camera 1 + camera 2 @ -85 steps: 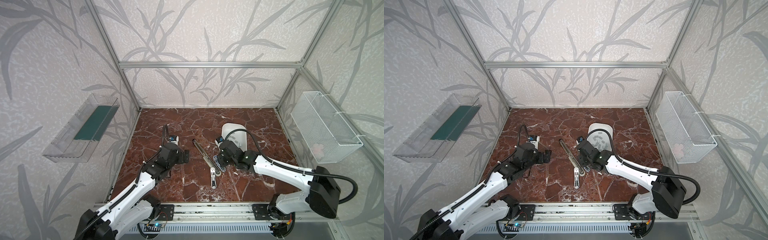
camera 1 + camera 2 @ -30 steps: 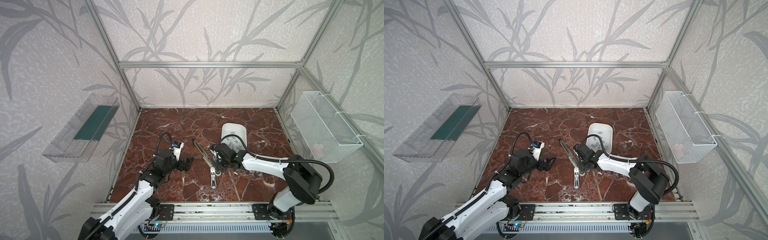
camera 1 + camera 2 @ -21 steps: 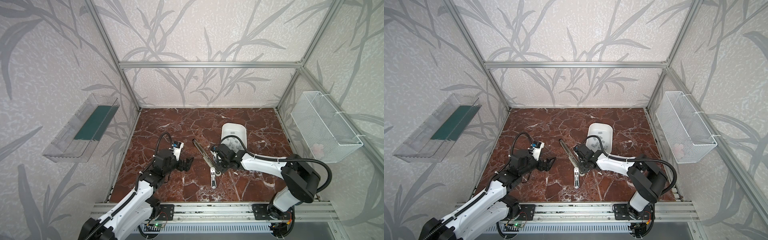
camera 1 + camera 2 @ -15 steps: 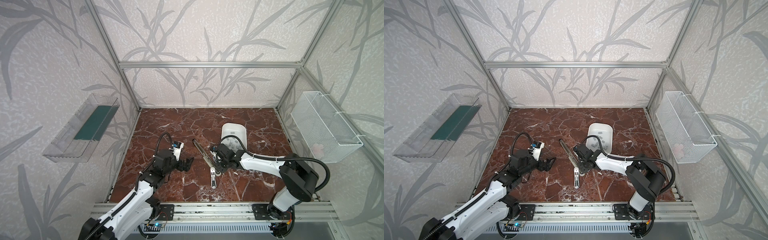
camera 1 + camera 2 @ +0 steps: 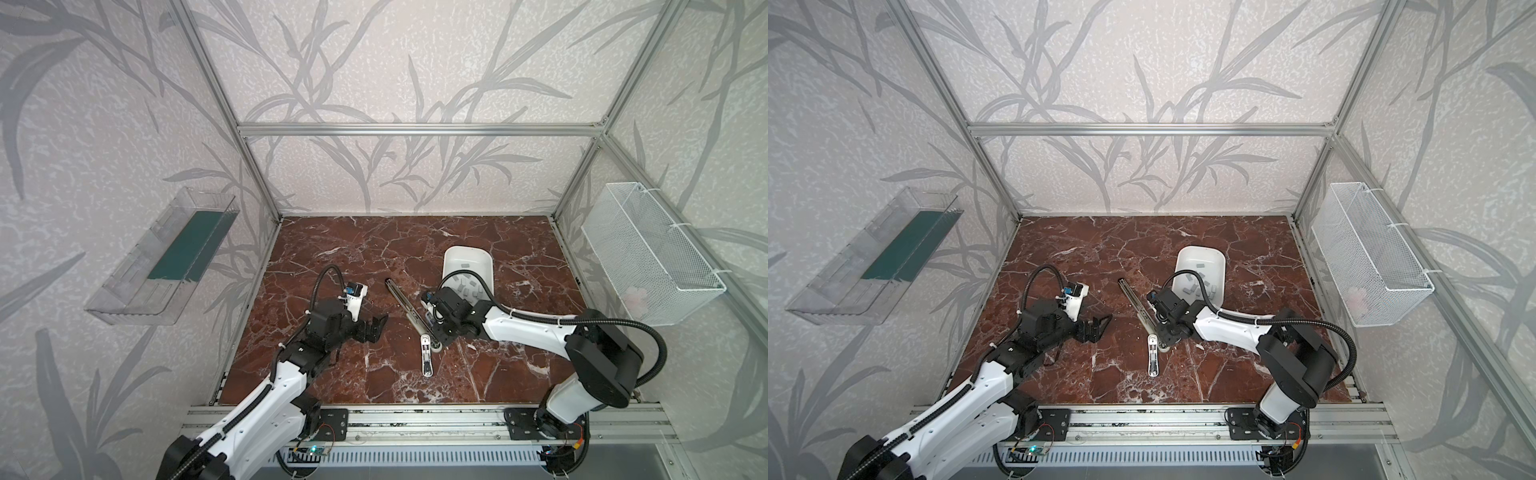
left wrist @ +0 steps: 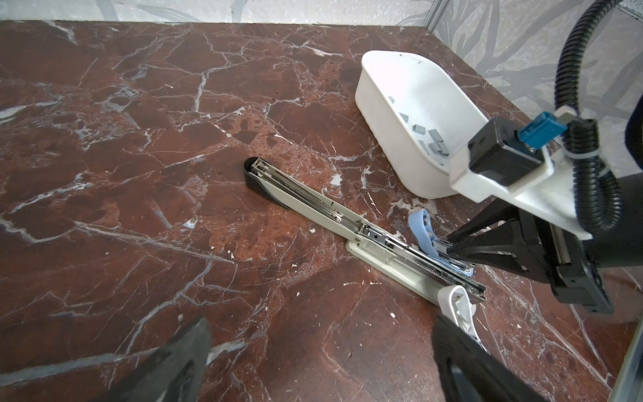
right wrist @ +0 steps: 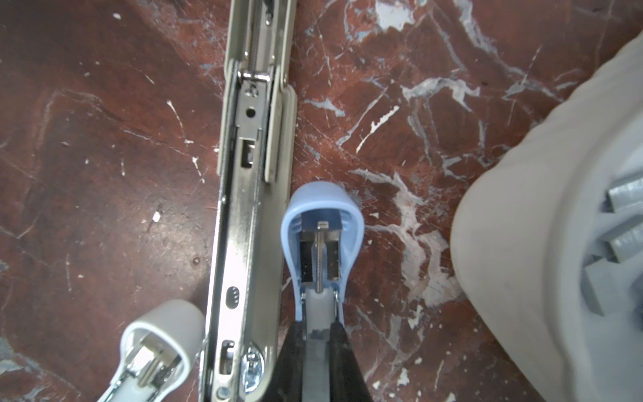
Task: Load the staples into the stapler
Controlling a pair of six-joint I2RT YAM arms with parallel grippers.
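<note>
my right claw (image 7: 318,336) is pinched tight on a grey staple strip at the little blue stapler (image 7: 322,222), lid swung open, probably putting the strip in. left claw (image 5: 372,330) hangs wide open, empty, near the long stapler (image 6: 313,203). staples (image 6: 435,135) sit in the white tub (image 6: 382,115) close by.

1. Staplers: three, namely a long stapler (image 5: 405,300), a blue stapler (image 7: 322,209) and a white stapler (image 5: 426,360).
2. Staples (image 6: 435,141): about ten grey strips show in both top views. One lies apart and the rest are heaped. Some overlap or sit behind an arm, so the exact count cannot be told.
3. Tub (image 5: 467,250): one, white.
4. Arms: two, a left arm (image 5: 266,399) and a right arm (image 5: 532,328).
5. Grippers: two, a left gripper (image 5: 376,328) and a right gripper (image 7: 318,330).
6. Basket (image 5: 648,266): one, wire.
7. Bin (image 5: 158,266): one, clear.
</note>
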